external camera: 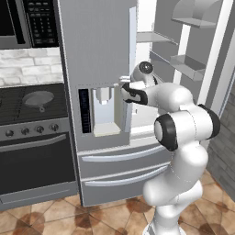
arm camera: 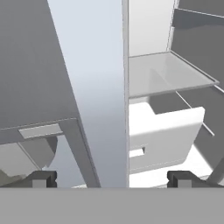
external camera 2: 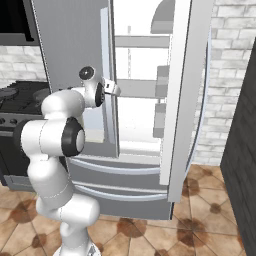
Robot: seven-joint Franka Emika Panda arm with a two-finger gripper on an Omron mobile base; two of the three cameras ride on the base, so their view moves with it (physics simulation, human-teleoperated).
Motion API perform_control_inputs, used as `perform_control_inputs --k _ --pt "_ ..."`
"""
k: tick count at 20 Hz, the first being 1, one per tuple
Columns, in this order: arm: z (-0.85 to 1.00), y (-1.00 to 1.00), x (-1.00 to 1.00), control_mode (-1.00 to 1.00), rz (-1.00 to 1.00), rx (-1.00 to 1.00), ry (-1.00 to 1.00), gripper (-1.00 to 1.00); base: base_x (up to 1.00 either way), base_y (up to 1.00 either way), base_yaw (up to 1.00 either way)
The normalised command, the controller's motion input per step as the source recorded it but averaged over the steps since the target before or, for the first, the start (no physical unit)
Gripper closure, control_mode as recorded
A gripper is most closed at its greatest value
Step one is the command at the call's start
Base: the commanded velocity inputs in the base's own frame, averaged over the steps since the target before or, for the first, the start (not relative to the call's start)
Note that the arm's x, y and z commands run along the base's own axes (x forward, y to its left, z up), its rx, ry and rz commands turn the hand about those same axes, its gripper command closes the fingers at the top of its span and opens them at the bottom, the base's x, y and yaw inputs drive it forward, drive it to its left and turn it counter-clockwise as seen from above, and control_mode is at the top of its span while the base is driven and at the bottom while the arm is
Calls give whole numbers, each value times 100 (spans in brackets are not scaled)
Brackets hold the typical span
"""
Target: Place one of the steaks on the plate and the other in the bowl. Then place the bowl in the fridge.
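The fridge [external camera: 98,69] stands with its right door [external camera 2: 182,100] swung wide, showing the white inside with a glass shelf [arm camera: 168,72] and a white drawer [arm camera: 166,138] below it, while the left door [external camera 2: 75,60], the one carrying the water dispenser [external camera: 103,112], is shut or nearly so. The gripper [external camera 2: 114,89] sits right at the inner edge of that left door, beside its vertical handle [external camera 2: 106,75], with the jaws spread wide and nothing between them; in the hand view the two fingertips [arm camera: 41,178] straddle the door's edge. No steak, plate or bowl can be seen from here, so their whereabouts cannot be told; to the left of the fridge a stove [external camera: 32,133] carries a dark frying pan [external camera: 39,98]. The work in hand looks like preparing the fridge, opening it up, rather than handling the meat. The next move probably calls either for closing the jaws on the left door's edge or handle and pulling it outward, or for backing away from the fridge toward wherever the steaks lie; the arm must clear the door edge without knocking it.
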Motion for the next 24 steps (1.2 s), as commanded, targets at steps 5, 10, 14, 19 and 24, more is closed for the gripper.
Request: perform_control_inputs --k 5,10,14,19,24 --pt "1 0 38 -100 11 0 0 -100 0 0 0" --pt "0 0 48 -100 9 -1 0 -100 0 0 0" --pt "0 0 44 -100 4 -6 0 -100 0 0 0" --pt "0 0 41 -100 0 -8 1 -100 0 0 0" --pt "0 1 24 -100 0 -2 0 -100 0 0 0"
